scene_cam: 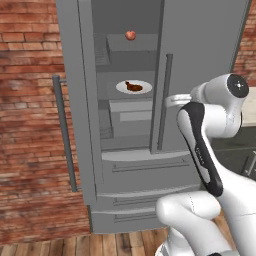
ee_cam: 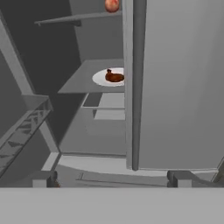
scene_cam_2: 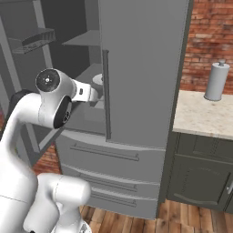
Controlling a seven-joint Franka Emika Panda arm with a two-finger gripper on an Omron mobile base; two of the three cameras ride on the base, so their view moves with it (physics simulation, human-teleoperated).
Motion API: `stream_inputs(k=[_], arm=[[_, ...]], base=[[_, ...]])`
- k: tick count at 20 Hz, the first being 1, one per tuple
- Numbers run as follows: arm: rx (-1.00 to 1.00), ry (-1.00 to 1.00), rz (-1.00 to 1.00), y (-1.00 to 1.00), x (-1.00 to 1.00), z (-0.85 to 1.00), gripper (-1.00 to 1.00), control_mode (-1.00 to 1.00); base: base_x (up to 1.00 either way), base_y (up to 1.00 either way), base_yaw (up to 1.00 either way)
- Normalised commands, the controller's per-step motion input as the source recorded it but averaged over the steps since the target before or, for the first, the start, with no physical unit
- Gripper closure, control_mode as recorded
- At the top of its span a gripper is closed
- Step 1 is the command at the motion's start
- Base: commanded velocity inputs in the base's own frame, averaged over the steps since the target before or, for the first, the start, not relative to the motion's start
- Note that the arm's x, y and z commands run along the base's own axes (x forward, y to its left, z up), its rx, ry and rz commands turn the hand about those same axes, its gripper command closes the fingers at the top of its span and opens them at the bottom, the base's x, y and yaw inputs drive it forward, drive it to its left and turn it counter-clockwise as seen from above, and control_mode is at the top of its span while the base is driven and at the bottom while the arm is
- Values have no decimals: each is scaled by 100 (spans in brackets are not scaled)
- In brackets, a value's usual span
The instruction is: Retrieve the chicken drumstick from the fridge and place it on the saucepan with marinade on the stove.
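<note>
While the left door of the tall grey stainless fridge (scene_cam: pixel 200 60) is swung wide and the right door is shut, an opening is left between the open door's edge and the shut door's vertical bar handle (scene_cam: pixel 164 100). The small glossy reddish-brown chicken drumstick (scene_cam: pixel 133 87) is seen lying on a round white plate (scene_cam: pixel 122 88), set near the front edge of a grey middle shelf (ee_cam: pixel 81 81). A small round red apple (scene_cam: pixel 130 35) is seen on the shelf above. The claw (ee_cam: pixel 113 177) is held in front of the opening, low and well short of the plate, with its fingertips (ee_cam: pixel 43 178) spread wide apart and nothing between them. Free room is seen over the shelf left of the plate.
</note>
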Motion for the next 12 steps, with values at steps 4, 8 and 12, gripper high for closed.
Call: stream_inputs(k=[4,8,12], arm=[[0,0,0,-17,27,-2,-100,-100],[0,0,-5,-61,13,-8,-100,-100],[0,0,-1,-14,25,0,-100,-100]], base=[[0,0,0],[0,0,0],[0,0,0]])
